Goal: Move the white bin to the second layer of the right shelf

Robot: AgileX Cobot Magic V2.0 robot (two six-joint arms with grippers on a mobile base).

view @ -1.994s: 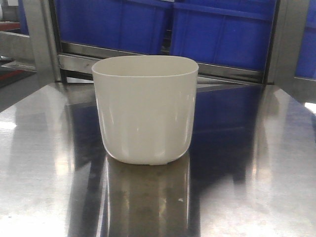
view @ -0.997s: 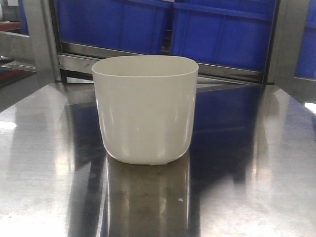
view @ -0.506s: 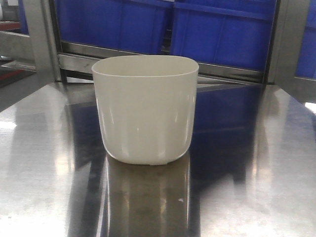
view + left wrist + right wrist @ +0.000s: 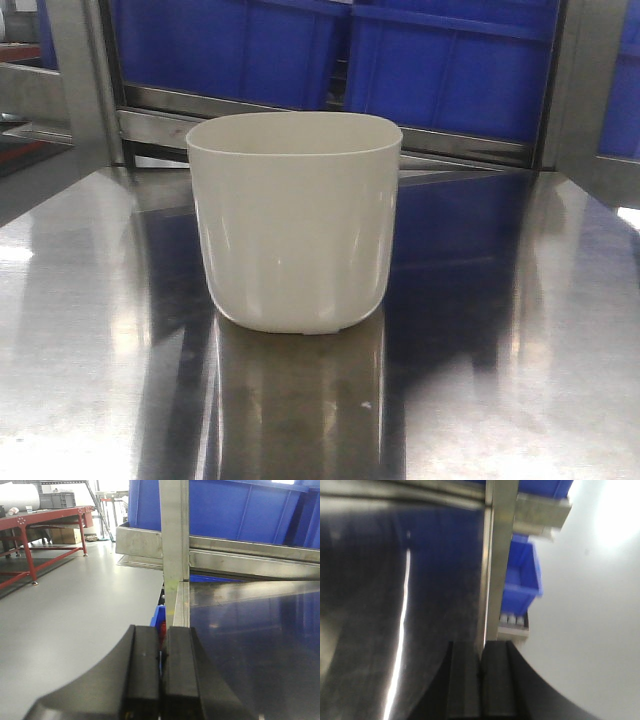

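white bin on the counter, both pincers pressed together at its edges

the white bin stands upright on the steel counter, about midway across it and toward its far side, mouth up, touched by neither pincer. blue crates sit on shelf rails just behind the counter's far edge. the left pincer hangs at the counter's left edge, its two black fingers pressed together and gripping nothing. a metal upright rises at that same edge ahead of it. the right pincer hangs at the counter's right edge, fingers likewise together and empty.
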